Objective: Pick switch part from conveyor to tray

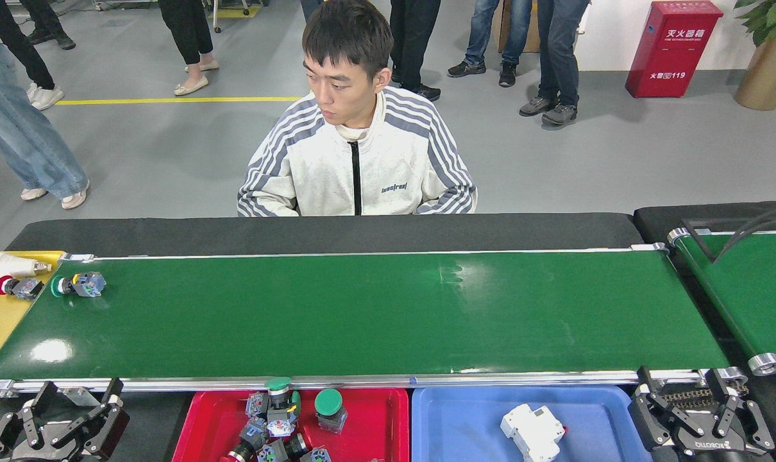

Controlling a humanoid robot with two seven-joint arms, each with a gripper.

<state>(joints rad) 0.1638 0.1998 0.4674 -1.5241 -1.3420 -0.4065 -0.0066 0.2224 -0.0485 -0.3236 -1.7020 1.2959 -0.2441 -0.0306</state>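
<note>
A long green conveyor (pixel 362 314) crosses a grey-floored room; the switch part (pixel 79 284) lies at its far left end, well beyond the spread left gripper (pixel 61 420); right gripper (pixel 699 417) also spread

A person in a white striped jacket (pixel 357 163) sits behind the line, looking down to one side. Legs of bystanders (pixel 548 58) crowd the grey floor. A red fire-extinguisher box (pixel 673 48) stands far right, beside a potted plant (pixel 767 51). A yellow line (pixel 176 100) crosses the floor.

Switch part (pixel 78 284) at conveyor (pixel 375 314) end
</note>
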